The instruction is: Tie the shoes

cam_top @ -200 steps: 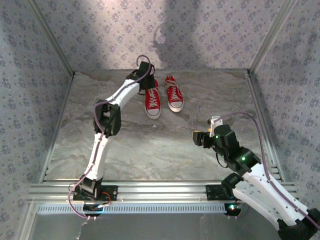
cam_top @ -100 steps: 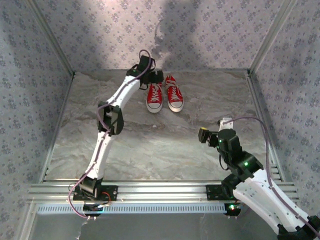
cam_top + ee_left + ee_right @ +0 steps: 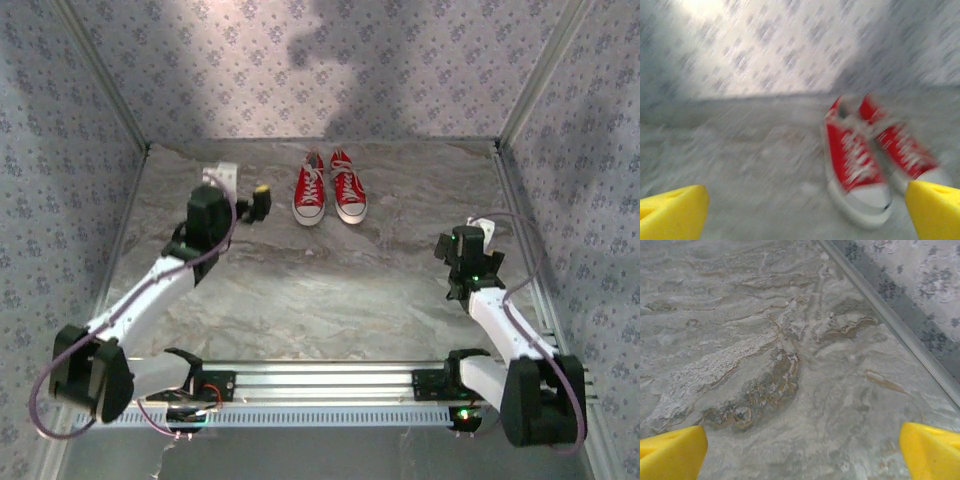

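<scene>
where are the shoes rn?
Top external view: the shoes sit side by side near the back wall, just right of the left claw.

**How the three cams are set up**

Top cam hangs high behind the arm bases, looking down and forward over the whole table [image 3: 330,290] to the back wall [image 3: 420,70]. Left wrist cam rides high on the left gripper [image 3: 806,210], facing that same wall across the table, and it's pretty blurry. It shares the shoes [image 3: 855,160] with the top cam. Right wrist cam on the right gripper [image 3: 802,445] tilts down, close to the tabletop, by the right-side rail [image 3: 890,325] that the top cam sees too.
</scene>
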### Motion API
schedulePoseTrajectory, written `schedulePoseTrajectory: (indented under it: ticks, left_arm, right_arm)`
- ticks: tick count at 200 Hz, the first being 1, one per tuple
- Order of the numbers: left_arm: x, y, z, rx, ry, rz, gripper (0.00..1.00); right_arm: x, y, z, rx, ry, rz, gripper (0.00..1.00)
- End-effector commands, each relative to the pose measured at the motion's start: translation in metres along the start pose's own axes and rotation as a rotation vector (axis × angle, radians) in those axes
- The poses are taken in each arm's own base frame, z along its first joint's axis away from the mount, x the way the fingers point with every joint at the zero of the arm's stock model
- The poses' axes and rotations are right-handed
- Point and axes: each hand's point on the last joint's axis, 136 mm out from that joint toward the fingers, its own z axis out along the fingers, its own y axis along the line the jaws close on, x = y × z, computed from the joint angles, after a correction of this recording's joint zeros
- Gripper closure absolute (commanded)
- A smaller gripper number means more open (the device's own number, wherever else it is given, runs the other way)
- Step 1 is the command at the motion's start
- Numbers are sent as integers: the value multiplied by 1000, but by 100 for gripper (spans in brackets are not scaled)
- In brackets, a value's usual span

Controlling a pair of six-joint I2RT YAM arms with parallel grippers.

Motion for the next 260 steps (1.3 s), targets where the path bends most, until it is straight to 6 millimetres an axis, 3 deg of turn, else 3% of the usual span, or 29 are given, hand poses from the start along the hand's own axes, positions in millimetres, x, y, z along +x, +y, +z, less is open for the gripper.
schedulePoseTrajectory:
  ticks: [1, 9, 15, 37, 74, 113, 123, 154, 183, 260]
  left_arm:
    - [61, 56, -13, -206, 65, 58, 1]
    - [80, 70, -19, -238, 81, 35, 0]
    - [80, 77, -24, -257, 63, 11, 0]
    - [75, 75, -32, -195, -12, 87, 0]
    - [114, 99, -14, -171, 52, 65, 0]
    - [104, 97, 21, -73, 15, 124, 0]
    - [109, 99, 32, -68, 33, 136, 0]
    - [119, 129, 48, -81, 1, -2, 0]
    - [124, 145, 47, -197, 59, -24, 0]
    - [125, 144, 47, -210, 65, -14, 1]
  right_arm:
    - [-15, 17, 18, -47, -67, -74, 0]
    - [-13, 24, 26, -71, -72, -95, 0]
    - [-12, 30, 30, -97, -81, -110, 0]
    - [-14, 50, 40, -171, -105, -183, 0]
    - [-26, 74, 44, -332, -197, -198, 0]
    - [-13, 77, 53, -389, -203, -181, 0]
    - [-9, 75, 54, -381, -219, -170, 0]
    - [-9, 71, 58, -380, -200, -145, 0]
    - [-10, 70, 58, -376, -200, -143, 0]
    - [-10, 70, 58, -377, -201, -143, 0]
